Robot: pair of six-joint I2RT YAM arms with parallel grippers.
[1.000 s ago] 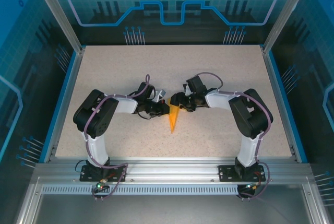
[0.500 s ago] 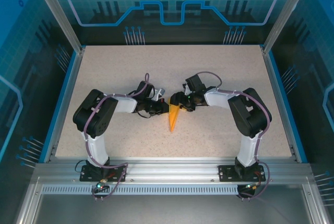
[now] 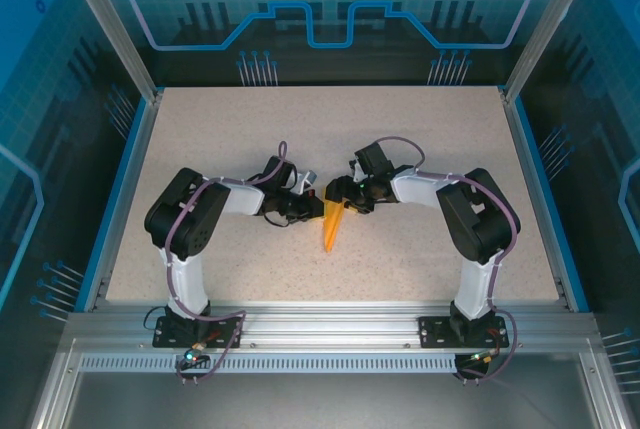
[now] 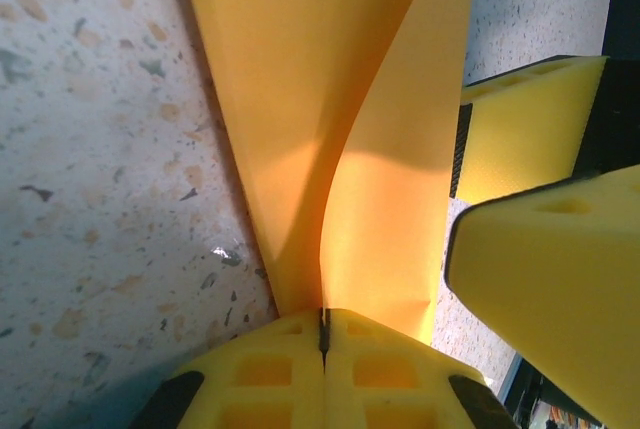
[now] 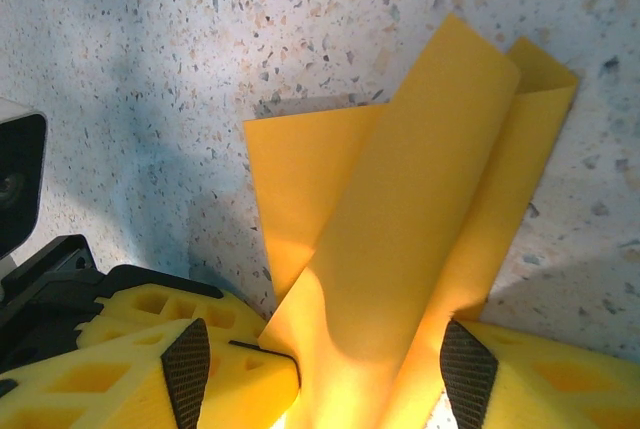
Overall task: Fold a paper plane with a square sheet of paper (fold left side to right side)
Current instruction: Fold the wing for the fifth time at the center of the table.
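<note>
The square sheet of paper is bright orange and folded into a narrow dart, its point toward the near edge at mid-table. In the left wrist view the paper rises as two curved flaps from my left gripper, which is shut on its lower edge. My left gripper and right gripper meet at the dart's wide far end. In the right wrist view my right gripper stands open, with the layered paper lying between its fingers. The right gripper's yellow fingers appear beside the flaps.
The speckled beige table has a blue rim and aluminium frame posts at its sides. Both arms lean inward from their bases at the near edge. The left wrist's black and white body sits close to the right gripper.
The right gripper has stayed where it was beside the left one, and the paper's wide end has stayed in place too. The left gripper stays shut on the paper.
</note>
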